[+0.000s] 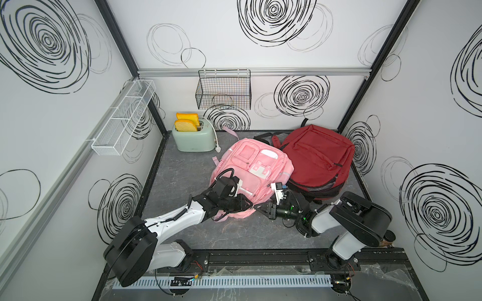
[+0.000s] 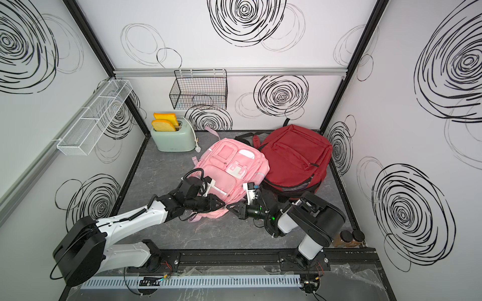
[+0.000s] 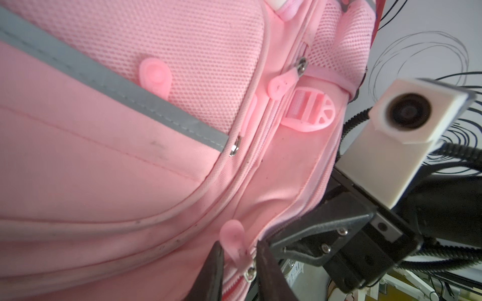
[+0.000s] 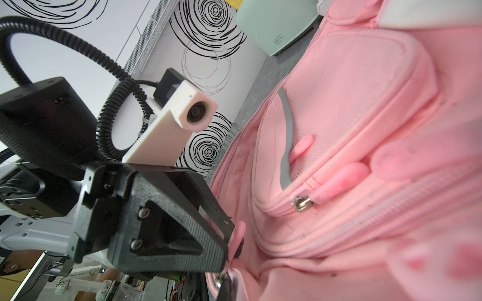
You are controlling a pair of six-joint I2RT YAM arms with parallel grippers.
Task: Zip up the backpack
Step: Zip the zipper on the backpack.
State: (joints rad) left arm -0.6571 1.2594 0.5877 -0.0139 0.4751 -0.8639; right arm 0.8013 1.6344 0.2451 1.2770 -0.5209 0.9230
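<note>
The pink backpack (image 1: 253, 166) (image 2: 232, 161) lies face up in the middle of the table. At its near end, my left gripper (image 1: 250, 206) (image 3: 241, 260) is part open around a pink zipper pull (image 3: 233, 239). The zipper's metal slider (image 3: 249, 272) sits just behind the pull. In the right wrist view the same pull (image 4: 238, 232) sticks out from between the left gripper's fingertips. My right gripper (image 1: 257, 207) (image 4: 229, 284) comes in from the right, tip to tip with the left one. It is shut on the backpack's pink fabric beside the zipper.
A red backpack (image 1: 318, 156) lies at the right, touching the pink one. A mint toaster (image 1: 194, 138) holding toast stands at the back left. A black wire basket (image 1: 223, 91) and a white mesh shelf (image 1: 122, 122) hang on the walls. Two dark jars (image 2: 352, 235) stand in the near right corner.
</note>
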